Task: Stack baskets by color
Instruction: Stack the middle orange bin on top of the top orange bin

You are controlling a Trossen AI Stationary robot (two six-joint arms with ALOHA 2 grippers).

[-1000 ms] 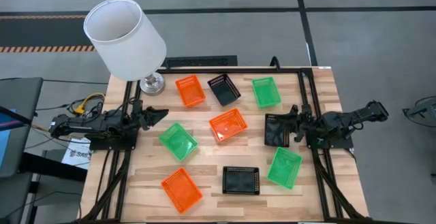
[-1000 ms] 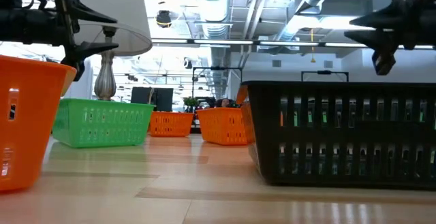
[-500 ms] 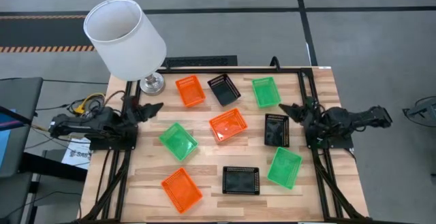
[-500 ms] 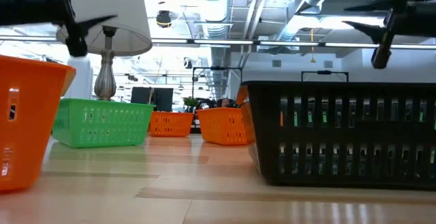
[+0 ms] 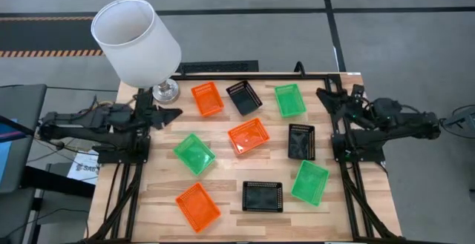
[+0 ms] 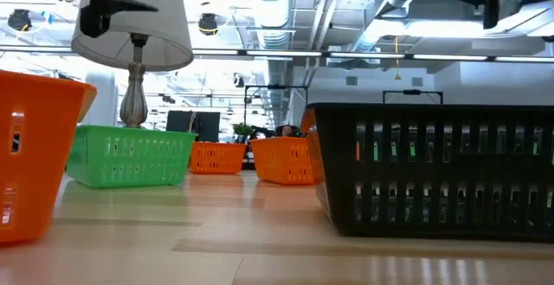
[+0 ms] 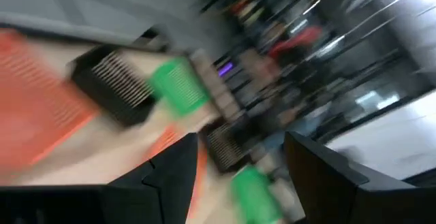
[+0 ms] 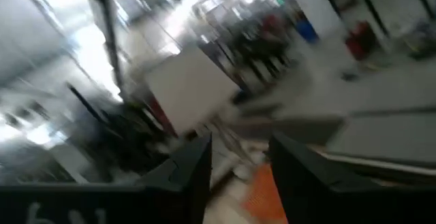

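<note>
Three orange baskets [image 5: 207, 99] [image 5: 248, 136] [image 5: 197, 206], three green ones [image 5: 289, 100] [image 5: 194, 153] [image 5: 309, 182] and three black ones [image 5: 243, 96] [image 5: 301, 141] [image 5: 263, 196] lie scattered singly, each flat on its bottom on the wooden table [image 5: 341, 207]. My left gripper [image 5: 172, 113] hangs open above the table's left side, next to the lamp's base, with nothing between its fingers [image 7: 177, 173]. My right gripper [image 5: 323, 94] hangs open above the far right of the table, to the right of the far green basket, and holds nothing.
A lamp with a white shade [image 5: 136, 40] and a metal base [image 5: 166, 91] stands at the far left corner, close to my left gripper. A black frame [image 5: 330, 77] runs along the table's far and side edges. Bare wood shows between the baskets.
Both grippers have risen higher over the table, going up to the top of the low view. My right gripper has swung from over the black basket at the right toward the table's far edge. My left gripper has gone up and slightly toward the far edge. No basket has moved.
</note>
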